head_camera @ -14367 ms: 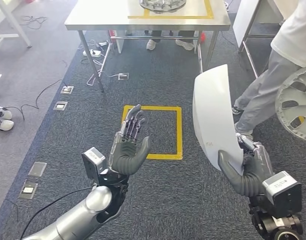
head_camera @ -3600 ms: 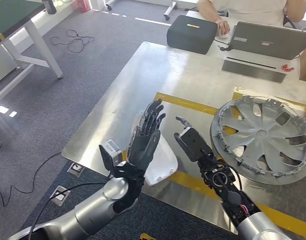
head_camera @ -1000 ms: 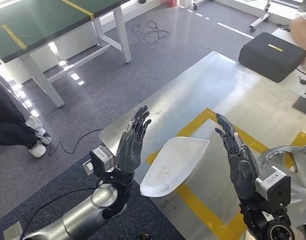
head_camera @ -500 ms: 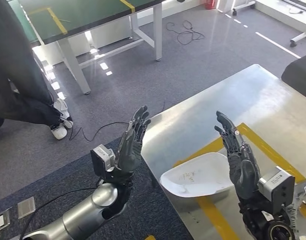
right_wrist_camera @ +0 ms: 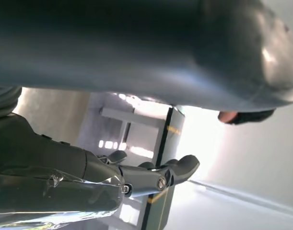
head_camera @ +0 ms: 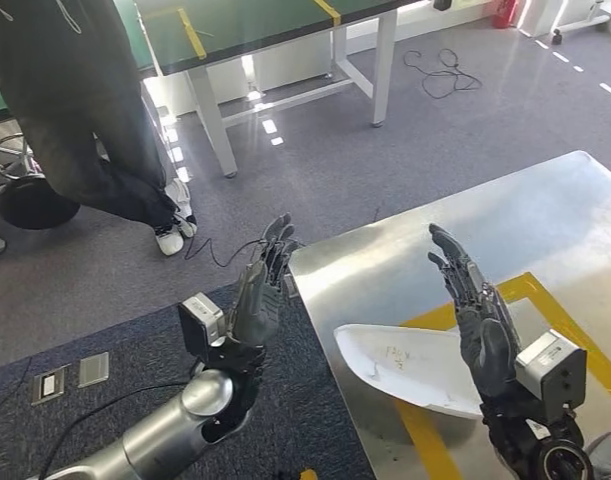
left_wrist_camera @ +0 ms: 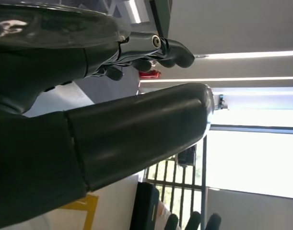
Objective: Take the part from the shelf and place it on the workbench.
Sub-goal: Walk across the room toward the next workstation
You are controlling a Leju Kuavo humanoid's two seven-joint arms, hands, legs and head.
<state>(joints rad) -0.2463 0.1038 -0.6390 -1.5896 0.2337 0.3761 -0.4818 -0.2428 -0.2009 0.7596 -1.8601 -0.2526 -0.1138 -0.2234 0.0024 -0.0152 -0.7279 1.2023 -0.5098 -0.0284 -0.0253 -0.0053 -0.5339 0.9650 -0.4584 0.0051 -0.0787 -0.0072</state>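
Part [head_camera: 408,368] on workbench [head_camera: 408,270], beside raised right hand [head_camera: 479,320]

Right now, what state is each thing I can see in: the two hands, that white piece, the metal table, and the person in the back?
left hand: open, raised, holding nothing
right hand: open, raised, holding nothing
white part: lying flat on the workbench, no hand on it
workbench: bare metal top with yellow tape lines, carrying the part
person: standing on the carpet by the green table
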